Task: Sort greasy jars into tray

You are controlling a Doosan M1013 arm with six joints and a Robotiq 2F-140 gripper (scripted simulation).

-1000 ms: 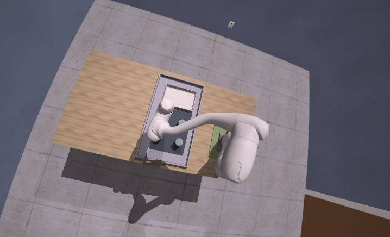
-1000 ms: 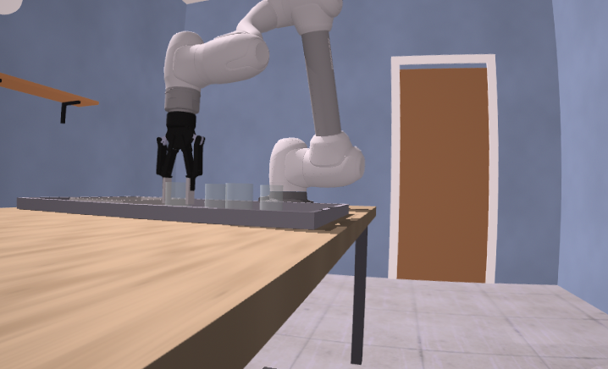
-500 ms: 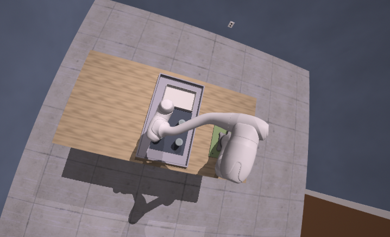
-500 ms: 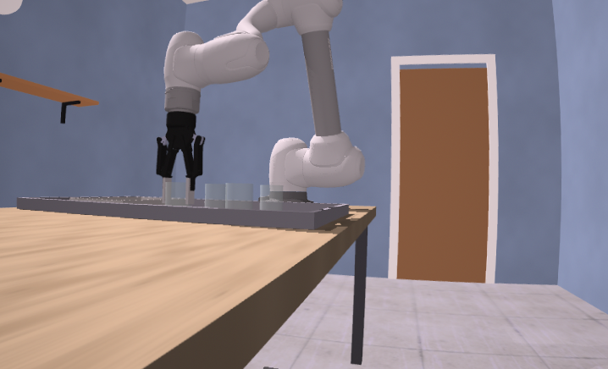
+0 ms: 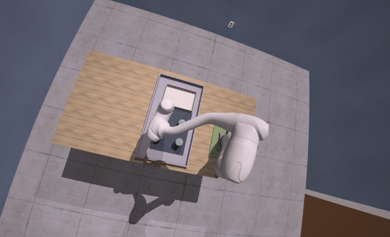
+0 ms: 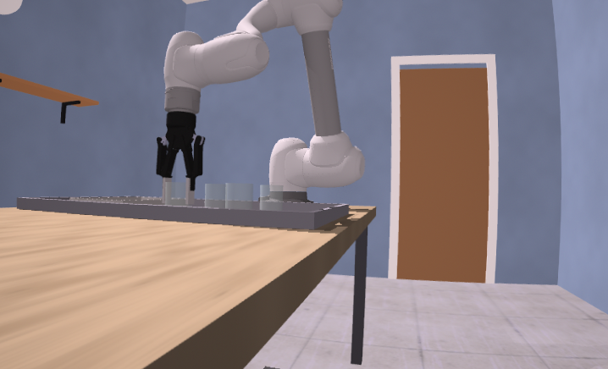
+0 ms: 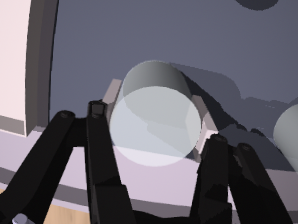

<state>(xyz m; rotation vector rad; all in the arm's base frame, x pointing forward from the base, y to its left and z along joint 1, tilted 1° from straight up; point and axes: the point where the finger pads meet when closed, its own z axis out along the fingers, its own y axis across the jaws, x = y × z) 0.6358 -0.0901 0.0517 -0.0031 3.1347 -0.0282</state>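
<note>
My gripper [image 6: 178, 195] [image 7: 154, 101] points down and is shut on a clear glass jar [image 6: 176, 190] [image 7: 155, 125], with one pale pad on each side of it. The jar is upright, mouth down, at the end of the dark drying mat [image 5: 164, 146] [image 7: 95, 40] near the white tray [image 5: 178, 98] [image 7: 12, 60]. Arm parts hide this jar in the top view. Two other jars show there, one at mid mat [image 5: 181, 122] and one nearer the far end [image 5: 178, 142]. The exterior view shows three jars beside the held one. The wrist view shows one jar [image 7: 288, 132] at its right edge.
The steel table top [image 5: 164, 83] [image 7: 150, 187] has a raised rim [image 6: 182, 216] and lies on a wooden table [image 5: 111, 103] [image 6: 91, 256]. The tray's wall is left of my fingers in the wrist view. The arm reaches over the mat from its base by the green plate [image 5: 214, 147].
</note>
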